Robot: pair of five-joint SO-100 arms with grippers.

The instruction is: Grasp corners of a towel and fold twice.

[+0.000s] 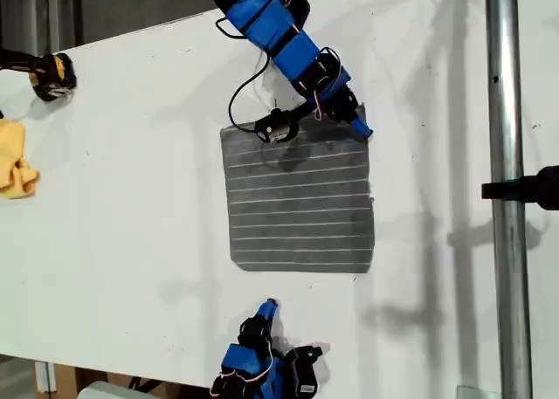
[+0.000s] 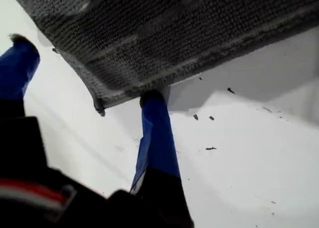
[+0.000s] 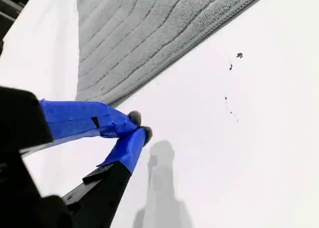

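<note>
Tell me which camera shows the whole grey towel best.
The exterior view: the towel lies flat on the white table, all four edges visible. The first wrist view shows only one corner region close up; the second wrist view shows one edge and part of its striped surface.

The towel (image 1: 301, 202) is matt grey looped cloth, ribbed with pale stripes and stitched along its hem; the tabletop (image 1: 131, 198) is smooth matt white, faintly speckled; a pole (image 1: 505, 85) is shiny bare metal; a yellow cloth (image 1: 16, 159) looks soft.
</note>
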